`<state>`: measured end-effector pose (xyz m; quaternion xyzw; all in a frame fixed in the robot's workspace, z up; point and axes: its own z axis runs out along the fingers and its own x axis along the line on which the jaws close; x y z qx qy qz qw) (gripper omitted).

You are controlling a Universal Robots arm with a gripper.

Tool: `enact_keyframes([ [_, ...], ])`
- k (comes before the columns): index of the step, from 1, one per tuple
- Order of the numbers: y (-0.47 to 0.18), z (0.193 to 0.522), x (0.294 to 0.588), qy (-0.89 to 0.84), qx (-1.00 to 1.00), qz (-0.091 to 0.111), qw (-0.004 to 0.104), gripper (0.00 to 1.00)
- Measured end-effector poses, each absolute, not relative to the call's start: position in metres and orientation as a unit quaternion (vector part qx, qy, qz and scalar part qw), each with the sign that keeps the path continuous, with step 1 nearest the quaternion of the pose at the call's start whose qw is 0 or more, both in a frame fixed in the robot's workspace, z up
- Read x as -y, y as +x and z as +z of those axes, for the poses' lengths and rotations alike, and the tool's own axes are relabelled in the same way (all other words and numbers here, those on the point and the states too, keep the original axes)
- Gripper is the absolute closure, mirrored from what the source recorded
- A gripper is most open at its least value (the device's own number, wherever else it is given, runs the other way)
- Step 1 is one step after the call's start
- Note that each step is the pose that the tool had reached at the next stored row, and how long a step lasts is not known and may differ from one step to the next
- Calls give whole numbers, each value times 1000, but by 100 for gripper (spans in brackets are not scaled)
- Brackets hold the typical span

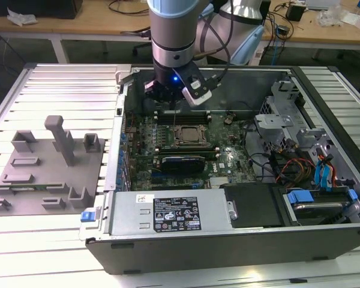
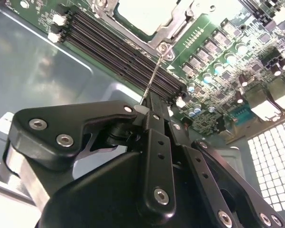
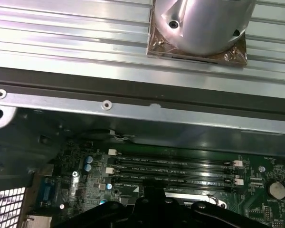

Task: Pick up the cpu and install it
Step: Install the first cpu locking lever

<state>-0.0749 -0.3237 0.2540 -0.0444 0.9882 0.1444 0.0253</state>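
Black robot hand (image 2: pixel 151 102), fingers drawn narrow on the tip of a thin steel lever (image 2: pixel 154 76). Beyond it, a row of dark memory slots (image 2: pixel 114 47). Farther, the square silver-topped cpu (image 2: pixel 142 14) lies seated inside the metal-framed socket (image 2: pixel 175 23) on the green motherboard (image 2: pixel 206 19).

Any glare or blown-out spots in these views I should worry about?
Second wrist view: the cpu top is washed near white, the perforated grille is blown out, and the case panel carries a soft reflection. First wrist view: bright streaks on the slatted table. Exterior view: even light, a blue LED glowing on the wrist.
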Motion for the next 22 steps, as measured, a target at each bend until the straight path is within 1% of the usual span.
enact_keyframes([
  [17, -62, 253, 324, -44, -988, 144, 25, 89],
  [22, -61, 252, 324, -24, -989, 144, 28, 89],
])
